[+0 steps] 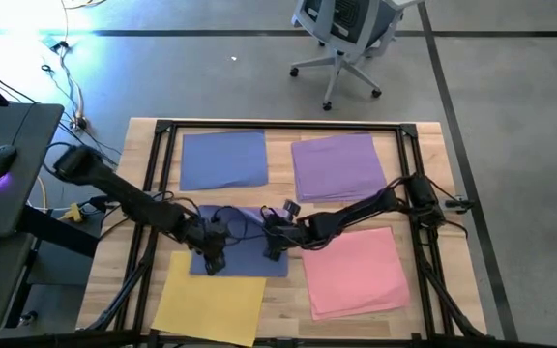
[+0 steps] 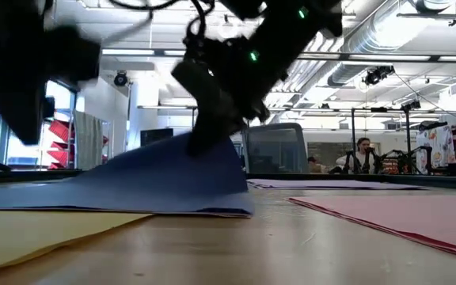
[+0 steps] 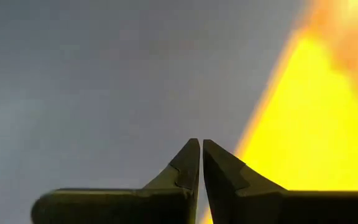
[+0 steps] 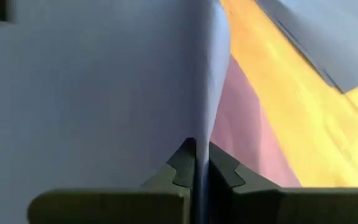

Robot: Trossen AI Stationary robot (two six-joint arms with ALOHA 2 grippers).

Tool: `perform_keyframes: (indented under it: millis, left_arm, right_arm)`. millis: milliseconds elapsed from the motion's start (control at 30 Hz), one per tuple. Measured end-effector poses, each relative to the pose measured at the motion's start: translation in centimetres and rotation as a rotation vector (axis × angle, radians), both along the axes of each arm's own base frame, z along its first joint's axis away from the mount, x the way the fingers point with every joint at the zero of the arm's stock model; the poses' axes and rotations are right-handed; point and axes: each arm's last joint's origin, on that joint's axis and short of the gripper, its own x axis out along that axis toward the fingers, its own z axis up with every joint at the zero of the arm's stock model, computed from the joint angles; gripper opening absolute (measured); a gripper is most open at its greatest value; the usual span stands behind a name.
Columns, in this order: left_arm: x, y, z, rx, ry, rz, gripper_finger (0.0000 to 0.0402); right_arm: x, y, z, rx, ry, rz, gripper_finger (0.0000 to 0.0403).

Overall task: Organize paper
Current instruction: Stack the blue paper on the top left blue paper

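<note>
High view: five sheet spots on the table (image 1: pixel 424 145) – blue sheet (image 1: pixel 223 159) far left, purple sheet (image 1: pixel 337 164) far right, yellow sheet (image 1: pixel 211 304) near left, pink sheet (image 1: pixel 356 271) near right, and a middle blue sheet (image 1: pixel 245 242) between them with both arms meeting over it; left gripper (image 1: pixel 213 259) sits on its left part near the yellow, right gripper (image 1: pixel 275 244) at its right edge. Low view: middle blue sheet (image 2: pixel 157 186) is tented up at one edge where a dark gripper (image 2: pixel 212 134) pinches it, the rest sagging back flat onto the table, a sliver of purple showing under its lower edge. Left wrist view: left gripper (image 3: pixel 201 155) fingers fully together, nothing visible between them, tips down over the blue paper (image 3: pixel 104 81) with yellow (image 3: pixel 303 124) beside. Right wrist view: right gripper (image 4: pixel 201 163) clamped on the blue sheet's (image 4: pixel 135 74) edge, paper rising as a thin fold straight from between the tips, purple (image 4: pixel 247 143) below. Handling call: paper is near weightless, floppy, no stiffness, likely to drag or slide on the sheet under it and crease or tear if yanked; take it at an edge or corner, pinch shallow, lift slow, and the left gripper's closed tips could likely pin the stack while the top sheet peels off
</note>
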Motion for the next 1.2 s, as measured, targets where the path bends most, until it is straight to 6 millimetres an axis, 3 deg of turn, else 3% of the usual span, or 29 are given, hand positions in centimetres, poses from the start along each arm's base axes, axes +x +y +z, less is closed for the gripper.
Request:
perform_keyframes:
  millis: [167,333,533,667,800,967,1100,1200]
  left_arm:
    - [-0.9,0.6,8.0,-0.034,-0.152,0.011,0.0000]
    - [-3.3,1.6,15.9,-0.046,-0.404,0.029,0.0000]
    - [-7.7,4.1,24.2,-0.015,-0.833,-0.024,0.0000]
    - [-11.1,6.1,27.4,0.071,-1.026,-0.013,0.0000]
    - [-13.6,7.6,28.2,0.185,-1.105,-0.004,0.0000]
    - [-15.5,8.9,28.1,0.337,-1.112,0.028,0.0000]
    - [-16.1,9.5,27.8,0.422,-1.082,0.079,0.0000]
    - [-16.4,9.7,27.5,0.453,-1.052,0.095,0.0000]
  right_arm:
    - [1.7,-0.8,4.2,0.008,-0.021,-0.016,0.0000]
    - [3.2,-3.6,9.7,-0.013,-0.078,-0.035,0.0000]
    - [4.4,-10.6,15.4,-0.020,-0.197,-0.020,0.0000]
    - [4.4,-16.5,17.3,0.079,-0.341,-0.091,0.0000]
    - [4.0,-22.2,16.5,0.251,-0.432,-0.153,0.0000]
    - [4.1,-27.3,11.0,0.431,-0.301,-0.151,0.0000]
    - [3.9,-29.6,7.6,0.505,-0.222,-0.225,0.0000]
    - [3.6,-30.5,7.5,0.495,-0.231,-0.247,0.0000]
